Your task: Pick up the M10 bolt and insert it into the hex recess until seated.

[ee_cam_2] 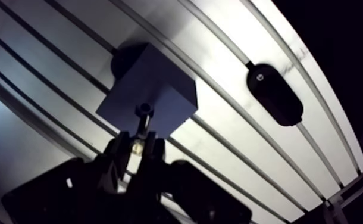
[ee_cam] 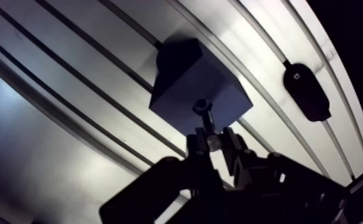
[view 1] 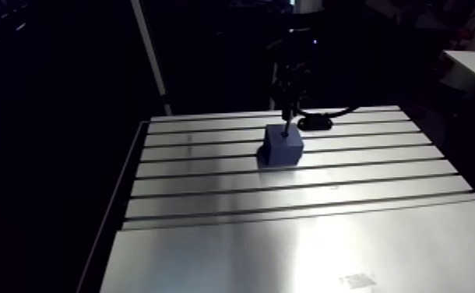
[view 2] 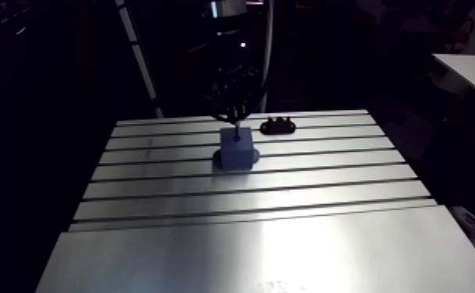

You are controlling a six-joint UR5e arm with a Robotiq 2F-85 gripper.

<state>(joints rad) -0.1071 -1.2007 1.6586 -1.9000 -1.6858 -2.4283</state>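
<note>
The table (view 1: 303,249) is bare metal, smooth and brushed, with a soft sheen that throws light back in broad pale patches. The block (ee_cam: 187,80) looks like matt blue-grey plastic, even and without glare. The bolt (ee_cam: 202,108) is dark, dull metal. The oval piece (ee_cam: 306,92) is smooth and black. The gripper (ee_cam: 211,140) has matt black fingers.

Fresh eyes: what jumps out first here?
The blue block stands dark on the bright slotted table. Over it, the tool grips the bolt, whose end is at the block's top face. A black oval part lies apart from the block, nearer the table's far edge.
</note>
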